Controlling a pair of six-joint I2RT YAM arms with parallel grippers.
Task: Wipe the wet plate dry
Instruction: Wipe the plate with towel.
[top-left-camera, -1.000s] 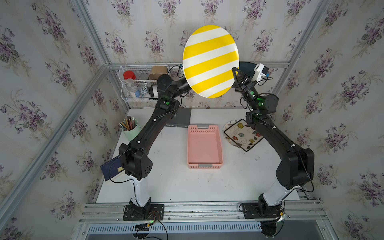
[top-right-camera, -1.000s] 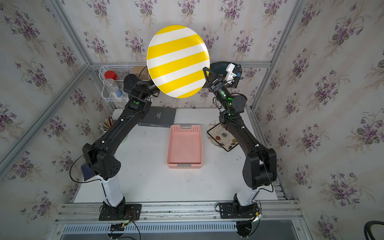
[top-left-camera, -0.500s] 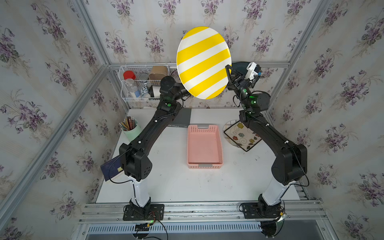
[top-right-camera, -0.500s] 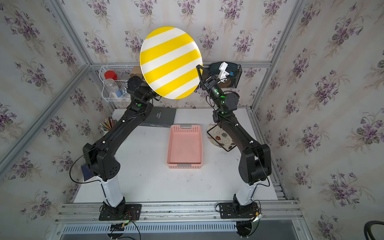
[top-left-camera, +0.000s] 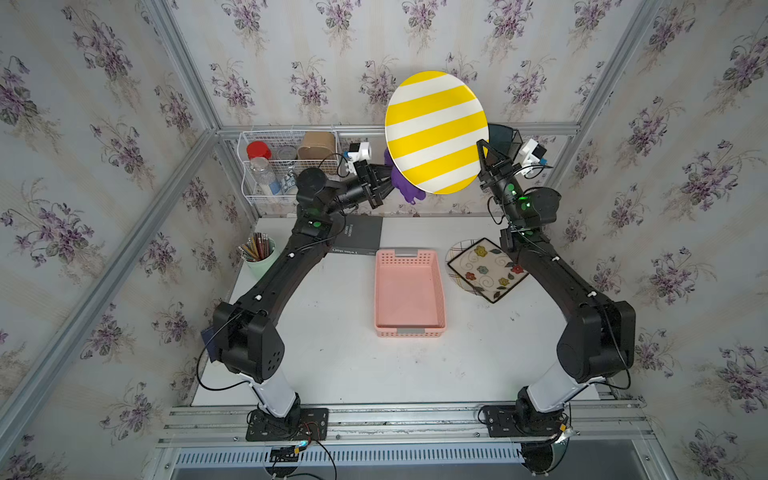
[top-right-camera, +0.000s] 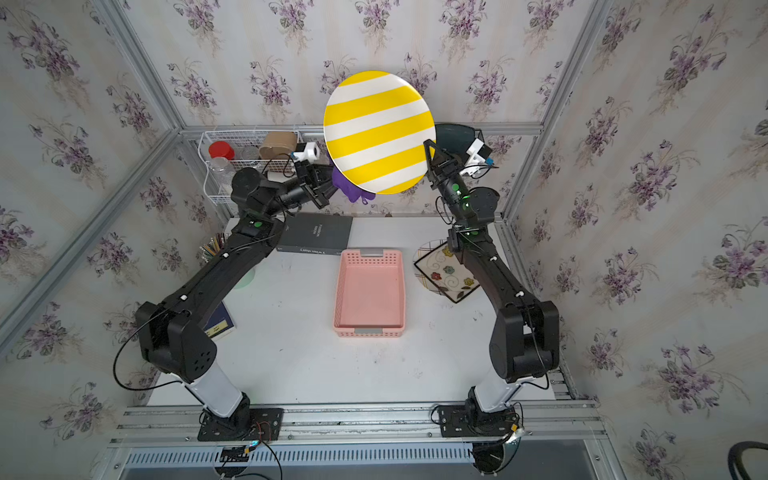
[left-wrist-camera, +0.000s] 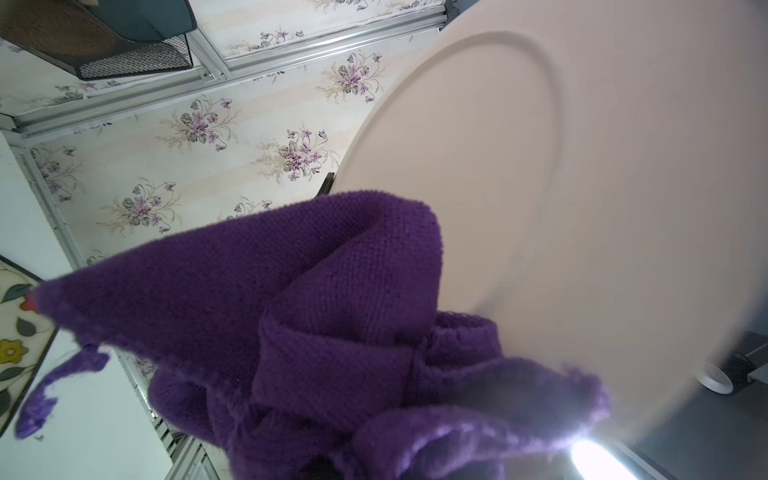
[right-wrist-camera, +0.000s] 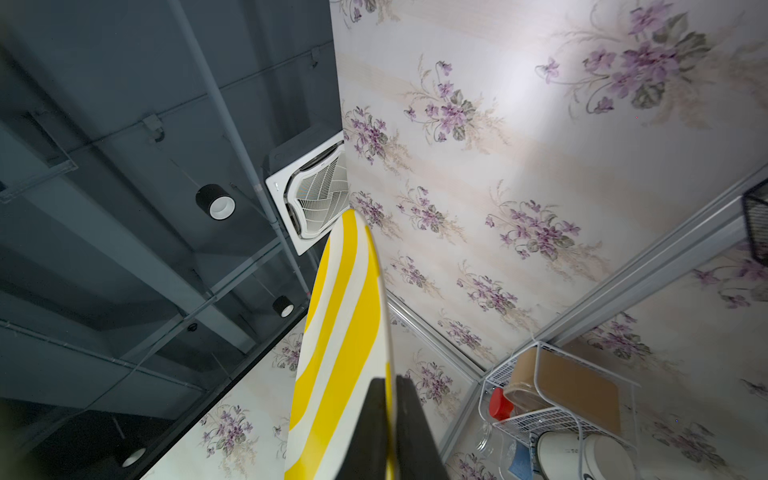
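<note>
Floral-papered walls (top-left-camera: 291, 62) enclose a white tabletop (top-left-camera: 332, 357); high above its far edge a round yellow-and-white striped plate (top-left-camera: 436, 133) stands tilted on edge, its rim clamped in the right hand (top-left-camera: 483, 153). Wiping seems under way on the pale back, where a bunched purple knitted cloth (left-wrist-camera: 332, 311), gripped tight in the left hand (top-left-camera: 384, 183), appears to lie against the lower rim; no droplets can be made out, so what remains is unclear; both arms reach up and inward.

white table (top-left-camera: 353, 365) bears a pink basket (top-left-camera: 409, 295), dark book (top-left-camera: 361, 235), floral plate (top-left-camera: 484, 270) and pencil cup (top-left-camera: 259, 259).
</note>
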